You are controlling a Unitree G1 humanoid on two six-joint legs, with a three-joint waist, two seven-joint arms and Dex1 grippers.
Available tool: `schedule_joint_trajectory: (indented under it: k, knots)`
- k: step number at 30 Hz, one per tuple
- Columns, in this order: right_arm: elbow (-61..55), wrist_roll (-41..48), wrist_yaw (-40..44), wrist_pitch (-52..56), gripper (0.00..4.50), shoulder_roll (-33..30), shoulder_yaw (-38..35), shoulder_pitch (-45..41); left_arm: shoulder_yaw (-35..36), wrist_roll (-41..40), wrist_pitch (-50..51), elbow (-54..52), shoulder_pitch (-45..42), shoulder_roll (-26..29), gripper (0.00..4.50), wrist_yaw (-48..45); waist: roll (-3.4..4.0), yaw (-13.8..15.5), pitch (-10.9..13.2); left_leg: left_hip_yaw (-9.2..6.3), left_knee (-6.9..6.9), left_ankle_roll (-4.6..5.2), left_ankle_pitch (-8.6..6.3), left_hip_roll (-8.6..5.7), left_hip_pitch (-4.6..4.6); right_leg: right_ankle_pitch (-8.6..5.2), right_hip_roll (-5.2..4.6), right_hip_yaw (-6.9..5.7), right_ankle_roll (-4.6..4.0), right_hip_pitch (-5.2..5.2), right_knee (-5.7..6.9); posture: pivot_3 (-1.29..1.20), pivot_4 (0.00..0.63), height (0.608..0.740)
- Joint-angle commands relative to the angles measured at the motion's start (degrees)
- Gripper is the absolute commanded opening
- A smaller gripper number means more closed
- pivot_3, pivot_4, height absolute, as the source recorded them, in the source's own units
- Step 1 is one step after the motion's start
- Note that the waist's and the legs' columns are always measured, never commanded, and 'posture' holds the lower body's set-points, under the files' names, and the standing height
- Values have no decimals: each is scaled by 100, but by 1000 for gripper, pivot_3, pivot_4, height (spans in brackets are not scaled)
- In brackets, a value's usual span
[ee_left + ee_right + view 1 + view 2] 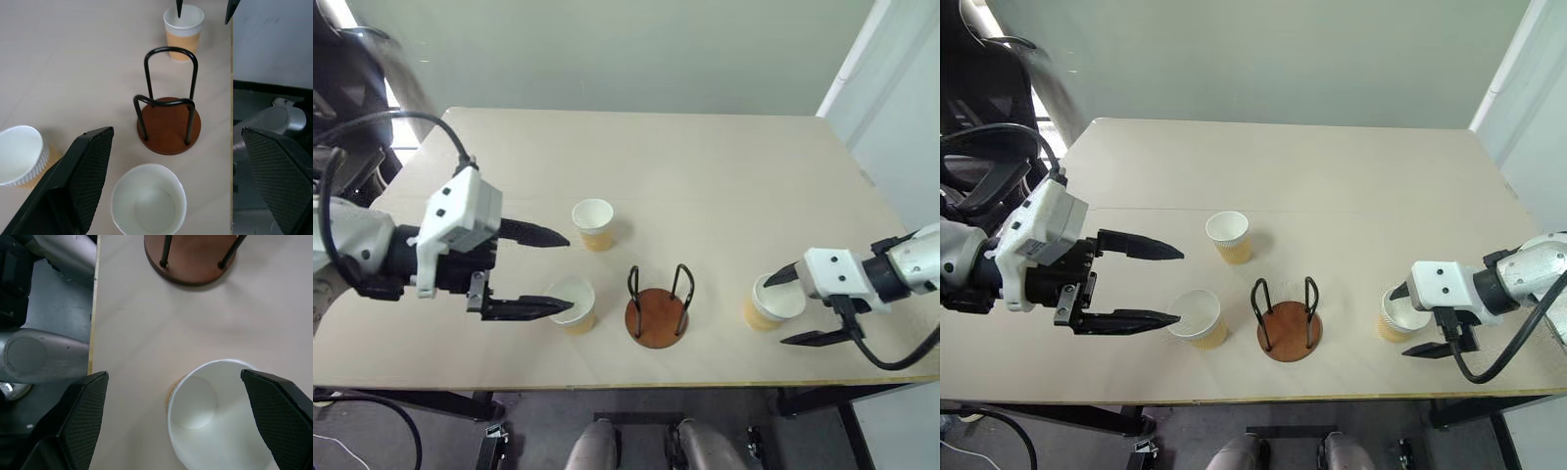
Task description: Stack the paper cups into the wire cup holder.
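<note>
So the left tool, two black fingers on a chunky white wrist block, is spread wide and empty, hovering well above the tabletop with its tips reaching toward the nearest tan ribbed paper cup with a white inside, the lower finger's tip well higher than that cup's rim and not touching it. The right tool is also spread wide with nothing pinched, and it hovers above a second tan ribbed paper cup near the right end of the tabletop, one finger over the rim and the other out past the cup on the front-edge side; from its wrist camera the cup's open white mouth sits between the two fingers, no contact that I can make out. Between those two cups stands the wire cup holder, thin black wire loops rising from a round reddish-brown disc base, upright and with no cup in it. A third tan ribbed paper cup stands upright further back, well apart from both tools. All of it sits on a pale beige wooden tabletop, toward the front edge.
</note>
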Motion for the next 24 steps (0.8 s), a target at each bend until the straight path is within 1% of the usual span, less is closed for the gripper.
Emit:
schedule_joint_trajectory:
  k: [1,7,9,10,11,15,22,24]
  knots:
    - [61,-114,-15,-182,4461,-69,1,101,428,-7,75,-126,78,123,4500,51,0,4,0,0,0,0,0,0,0,0,0,0,0,0,1,0,150,740]
    - [157,-248,-70,-285,4461,145,288,46,650,-64,198,-269,251,91,4500,210,0,1,0,1,-2,0,-1,0,2,0,0,0,0,-1,3,0,150,740]
    - [267,-390,-131,-339,4461,267,457,-99,678,-49,214,-290,272,98,4500,254,0,2,0,1,-1,0,-1,0,2,0,0,-1,0,-1,3,0,150,740]
    - [342,-441,-158,-352,4093,331,515,-184,690,-41,220,-296,281,104,4500,276,0,1,0,1,-1,1,-1,1,2,1,0,0,-1,0,3,0,150,740]
    - [435,-471,-165,-355,3965,385,545,-268,710,-47,231,-310,295,106,4500,290,0,0,0,2,0,1,-1,1,3,3,0,0,-2,0,3,0,150,740]
    - [697,-620,-130,-485,2524,426,632,-402,765,-11,245,-305,332,117,4500,338,0,9,0,2,1,3,1,1,4,7,0,-1,-2,-1,4,0,150,740]
    - [764,-680,-35,-604,18,453,694,-394,831,34,217,-271,371,160,4500,318,0,15,0,0,-1,3,-2,1,3,7,0,-3,-4,-1,4,0,150,740]
    - [754,-690,-4,-635,18,451,726,-376,826,32,212,-283,376,151,4500,330,0,15,0,0,0,3,-2,1,3,8,0,-3,-5,-1,4,0,150,740]
